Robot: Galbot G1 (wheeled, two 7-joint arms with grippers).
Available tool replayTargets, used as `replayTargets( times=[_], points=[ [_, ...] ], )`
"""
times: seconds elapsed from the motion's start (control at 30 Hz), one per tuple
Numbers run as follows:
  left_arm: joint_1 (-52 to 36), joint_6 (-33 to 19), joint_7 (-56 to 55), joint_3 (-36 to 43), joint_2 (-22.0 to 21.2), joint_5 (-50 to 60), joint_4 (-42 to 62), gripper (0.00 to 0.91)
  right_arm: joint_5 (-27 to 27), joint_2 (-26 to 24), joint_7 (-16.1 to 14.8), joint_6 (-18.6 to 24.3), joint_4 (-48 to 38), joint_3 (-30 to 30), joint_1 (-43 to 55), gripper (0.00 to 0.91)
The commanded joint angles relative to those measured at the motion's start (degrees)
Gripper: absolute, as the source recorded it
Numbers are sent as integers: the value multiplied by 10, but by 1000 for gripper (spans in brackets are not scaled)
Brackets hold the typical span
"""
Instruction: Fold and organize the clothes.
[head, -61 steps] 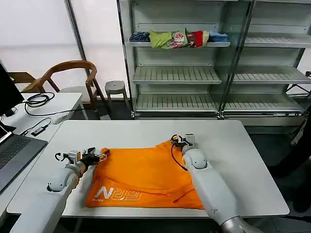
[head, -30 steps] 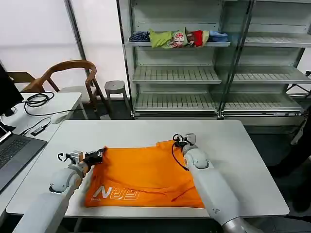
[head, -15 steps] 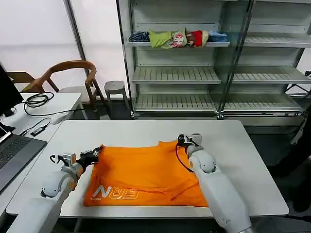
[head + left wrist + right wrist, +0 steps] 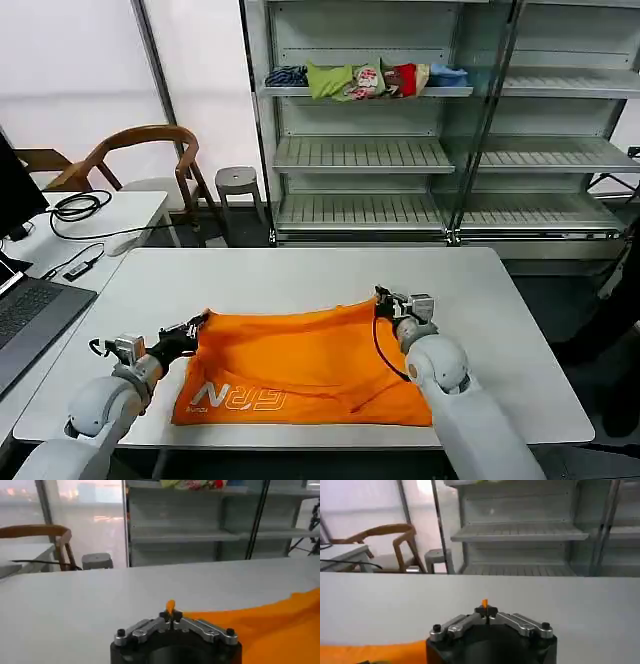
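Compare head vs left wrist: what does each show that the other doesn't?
Head view: the whole orange shirt with its white lettering, the right claw pinching its far right corner, the laptop.

Left wrist view: a close look at the left claw shut on a small tab of orange cloth.

Both: the shirt, the left claw, the white table, chair and shelves.

— What do the arms look like?
— Smooth, rounded light-grey shells with bulbous joints. A thin black cable loops along the right forearm.
— And the grippers?
— The left gripper (image 4: pixel 170 616) and the right gripper (image 4: pixel 485 611) each have a black round body, with silver metal linkage bars fixed by dark screws and small black fingertips (image 4: pixel 480 611).
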Motion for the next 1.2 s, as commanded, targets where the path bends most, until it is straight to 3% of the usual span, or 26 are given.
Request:
replayTargets(
  times=[0.03,1.2],
  points=[
    [67,-6,0,-30,2,-4,-50,20,2,-25,2,-3,95,12,-83,0],
    [133,-13,4,-52,7,7,-86,20,-5,-47,7,-5,158,30,-156,0]
  ],
)
